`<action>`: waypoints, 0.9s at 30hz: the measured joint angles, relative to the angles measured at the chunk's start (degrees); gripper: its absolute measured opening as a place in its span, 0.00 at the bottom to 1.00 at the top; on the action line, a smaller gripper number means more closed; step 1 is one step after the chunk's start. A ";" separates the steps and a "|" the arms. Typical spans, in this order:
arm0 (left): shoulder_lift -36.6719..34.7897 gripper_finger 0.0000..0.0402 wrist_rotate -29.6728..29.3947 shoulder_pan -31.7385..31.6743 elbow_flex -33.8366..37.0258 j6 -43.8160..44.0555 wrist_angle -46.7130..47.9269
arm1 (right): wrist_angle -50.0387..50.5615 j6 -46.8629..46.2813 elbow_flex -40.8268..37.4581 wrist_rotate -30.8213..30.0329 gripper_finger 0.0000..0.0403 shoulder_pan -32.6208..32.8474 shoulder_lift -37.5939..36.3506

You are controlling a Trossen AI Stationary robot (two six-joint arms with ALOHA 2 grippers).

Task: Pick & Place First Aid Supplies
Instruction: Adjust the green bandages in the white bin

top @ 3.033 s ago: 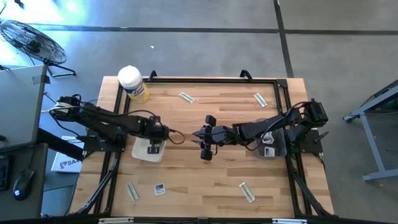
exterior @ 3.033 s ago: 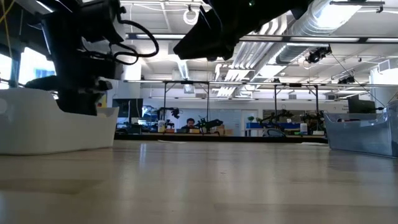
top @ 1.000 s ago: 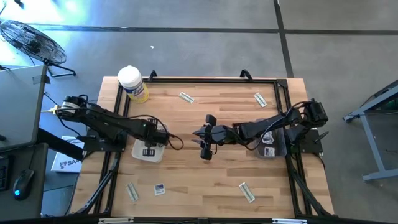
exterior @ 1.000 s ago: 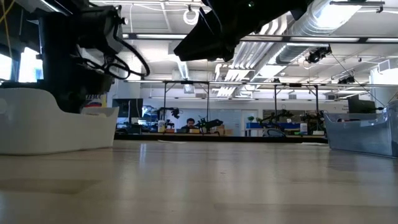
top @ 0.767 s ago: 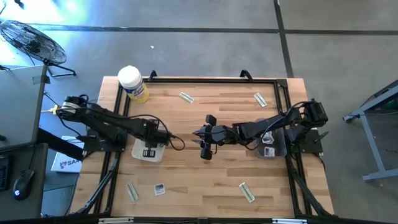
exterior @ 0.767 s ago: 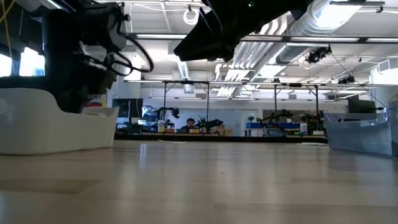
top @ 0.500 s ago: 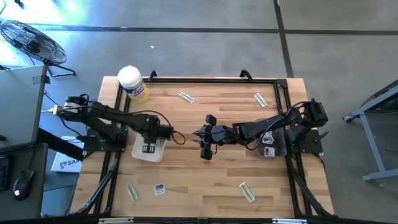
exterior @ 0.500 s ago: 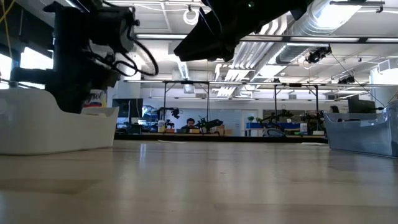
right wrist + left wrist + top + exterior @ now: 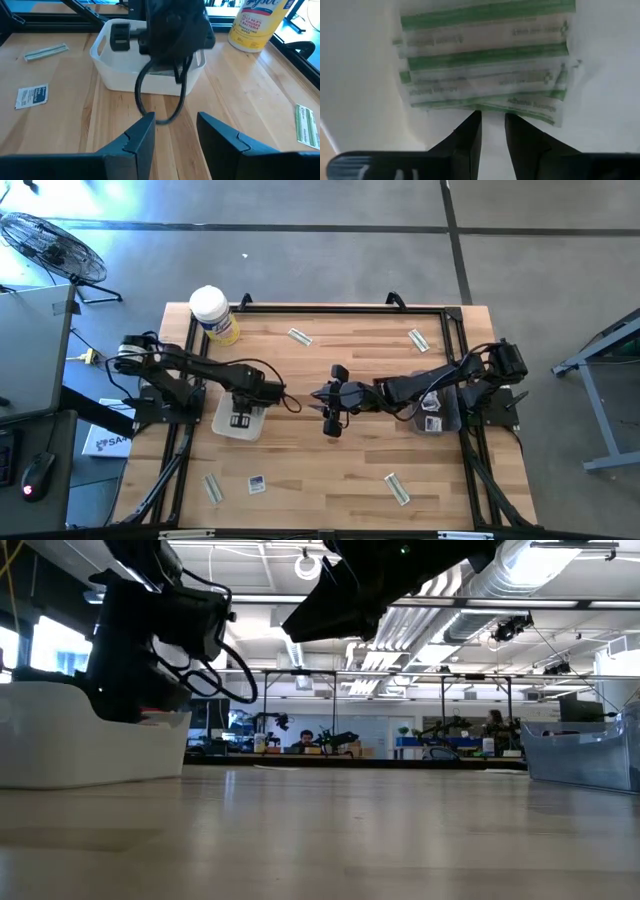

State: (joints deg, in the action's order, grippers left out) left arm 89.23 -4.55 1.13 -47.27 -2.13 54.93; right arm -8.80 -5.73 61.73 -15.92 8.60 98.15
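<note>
**Wrapped strips (image 9: 485,65) in the white bin: left arm reaching in**

1. Status. The left gripper (image 9: 240,418) sits over the white bin (image 9: 222,428), at 9 o'clock from the table centre. Over the last few seconds it has been lowering into the bin. In the low view it now stands slightly lower, and the arm's elbow has swung toward 12 o'clock.

2. Left jaws. In the left wrist view I see them a narrow gap apart with nothing between them. Several green-edged wrapped strips lie flat on the bin floor just beyond the fingertips (image 9: 470,135), not touching them. I judge that the arm is reaching into the bin to pick a strip.

3. Right gripper (image 9: 328,412). It hovers near the table centre and has not moved in this interval. Its jaws stand apart and empty. The clear bin (image 9: 447,420) lies at 3 o'clock, under the right arm, with a white packet inside.

4. Remaining work. Loose strips lie on the table at 11 o'clock (image 9: 299,336), 1 o'clock (image 9: 418,339), 5 o'clock (image 9: 397,489) and 7 o'clock (image 9: 213,488). A white square packet (image 9: 257,484) lies just beside the 7 o'clock strip. I judge the task to be partly done, with these five items outstanding.

5. Caution. The yellow canister (image 9: 213,315) at 10 o'clock is not a supply, so I leave it.
</note>
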 joint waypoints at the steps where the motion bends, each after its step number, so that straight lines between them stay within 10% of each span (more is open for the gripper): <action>1: 0.07 0.20 -0.37 0.00 0.00 -0.04 -1.00 | 0.02 -0.02 0.00 0.00 0.35 0.00 0.00; 27: -1.68 0.20 1.03 0.00 -0.04 -1.30 -13.92 | -9.35 2.20 0.00 6.61 0.35 -2.62 12.26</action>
State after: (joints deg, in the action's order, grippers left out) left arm 87.55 -3.52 1.13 -47.31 -3.43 41.00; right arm -18.14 -3.52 61.73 -9.31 5.98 110.41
